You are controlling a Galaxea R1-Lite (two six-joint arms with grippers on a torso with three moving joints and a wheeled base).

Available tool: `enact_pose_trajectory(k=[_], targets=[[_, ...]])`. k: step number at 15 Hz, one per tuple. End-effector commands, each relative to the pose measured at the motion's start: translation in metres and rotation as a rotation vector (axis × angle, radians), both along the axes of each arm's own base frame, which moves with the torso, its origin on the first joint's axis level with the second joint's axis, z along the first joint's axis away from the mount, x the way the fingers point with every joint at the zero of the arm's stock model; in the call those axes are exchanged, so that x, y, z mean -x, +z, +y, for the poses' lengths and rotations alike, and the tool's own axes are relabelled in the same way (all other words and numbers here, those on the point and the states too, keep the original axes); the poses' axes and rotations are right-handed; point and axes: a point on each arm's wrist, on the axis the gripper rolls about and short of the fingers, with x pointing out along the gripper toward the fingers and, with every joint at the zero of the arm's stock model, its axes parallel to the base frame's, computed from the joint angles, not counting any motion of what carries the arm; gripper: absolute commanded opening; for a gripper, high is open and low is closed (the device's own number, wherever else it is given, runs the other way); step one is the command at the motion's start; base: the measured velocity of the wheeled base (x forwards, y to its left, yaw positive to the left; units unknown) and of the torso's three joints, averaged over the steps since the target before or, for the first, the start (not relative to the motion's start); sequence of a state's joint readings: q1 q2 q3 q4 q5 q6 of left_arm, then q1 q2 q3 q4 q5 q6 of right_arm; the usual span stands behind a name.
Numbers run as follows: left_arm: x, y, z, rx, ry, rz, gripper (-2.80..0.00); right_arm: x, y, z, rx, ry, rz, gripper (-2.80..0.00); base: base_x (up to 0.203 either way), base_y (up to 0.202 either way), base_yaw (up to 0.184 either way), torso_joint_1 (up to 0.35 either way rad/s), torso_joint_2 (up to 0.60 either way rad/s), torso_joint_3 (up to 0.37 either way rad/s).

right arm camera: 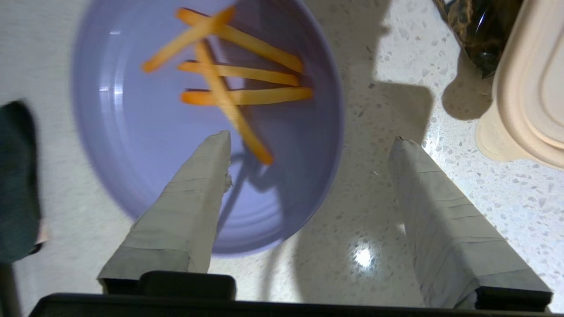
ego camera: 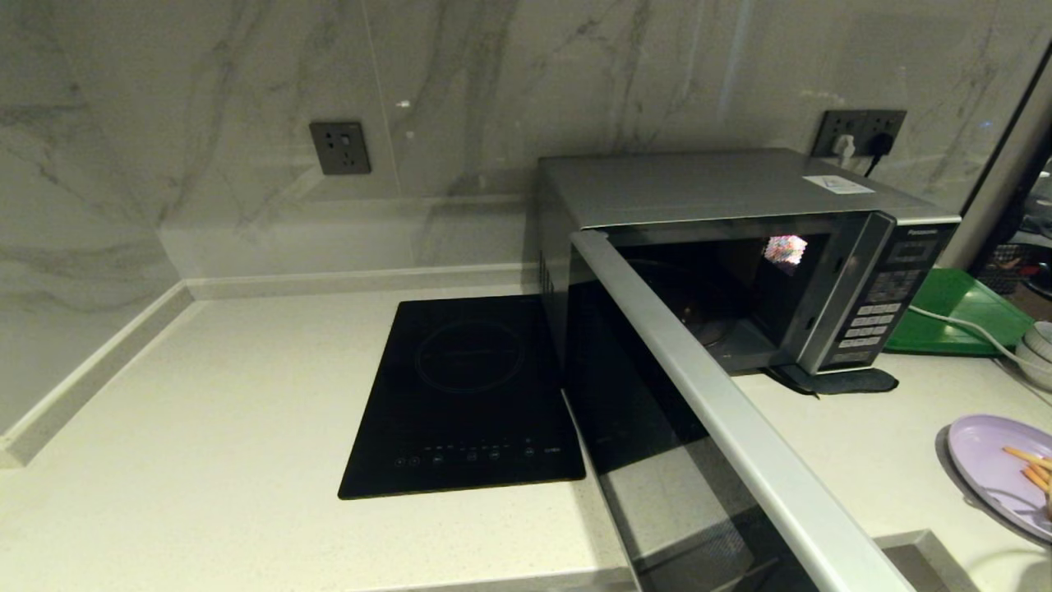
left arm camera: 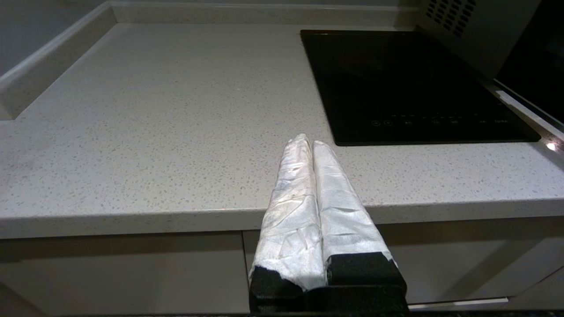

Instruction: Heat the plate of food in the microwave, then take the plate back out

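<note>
The silver-grey microwave [ego camera: 740, 189] stands at the back of the counter. Its dark glass door [ego camera: 723, 395] is swung wide open toward me and the cavity looks empty. The lavender plate of food [ego camera: 998, 473] lies on the counter at the right edge of the head view, in front of the microwave. My right gripper [right arm camera: 312, 137] hovers open above the plate [right arm camera: 132, 132]. One finger is over its bowl, the other over bare counter, and the orange fries [right arm camera: 246, 72] lie beyond the tips. My left gripper [left arm camera: 308, 141] is shut on nothing at the counter's front edge.
A black induction cooktop [ego camera: 468, 395] is set in the counter left of the microwave. A green tray [ego camera: 953, 316] and white bowls [ego camera: 1040, 345] sit to the microwave's right. A beige container [right arm camera: 528, 79] and a dark packet [right arm camera: 480, 31] lie close beside the plate.
</note>
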State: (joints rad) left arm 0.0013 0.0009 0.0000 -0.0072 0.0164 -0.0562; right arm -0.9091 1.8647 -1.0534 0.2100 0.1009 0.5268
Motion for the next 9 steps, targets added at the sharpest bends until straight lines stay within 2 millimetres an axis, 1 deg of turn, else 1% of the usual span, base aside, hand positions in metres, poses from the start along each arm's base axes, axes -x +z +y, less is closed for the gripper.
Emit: enact_pose_trajectory(k=[1,3,5,7,9], targets=[[0.0,0.0,0.0,0.001,0.001,0.0,-2.8,0.009,0.034,0.014,0.077,0.006,-0.067,0.0,0.0,0.0,0.0,0.0,0.0,0.0],[0.0,0.0,0.0,0.001,0.001,0.0,-2.8,0.018,0.057,0.033,0.095,0.032,-0.095,0.0,0.0,0.0,0.0,0.0,0.0,0.0],[0.0,0.0,0.0,0.001,0.0,0.0,-2.8,0.026,0.079,0.06,0.076,0.086,-0.109,0.0,0.0,0.0,0.0,0.0,0.0,0.0],[0.0,0.0,0.0,0.001,0.001,0.0,-2.8,0.037,0.103,0.095,0.071,0.163,-0.132,0.0,0.0,0.0,0.0,0.0,0.0,0.0],[0.0,0.0,0.0,0.001,0.001,0.0,-2.8,0.05,0.123,0.132,0.079,0.257,-0.157,0.0,0.0,0.0,0.0,0.0,0.0,0.0]])
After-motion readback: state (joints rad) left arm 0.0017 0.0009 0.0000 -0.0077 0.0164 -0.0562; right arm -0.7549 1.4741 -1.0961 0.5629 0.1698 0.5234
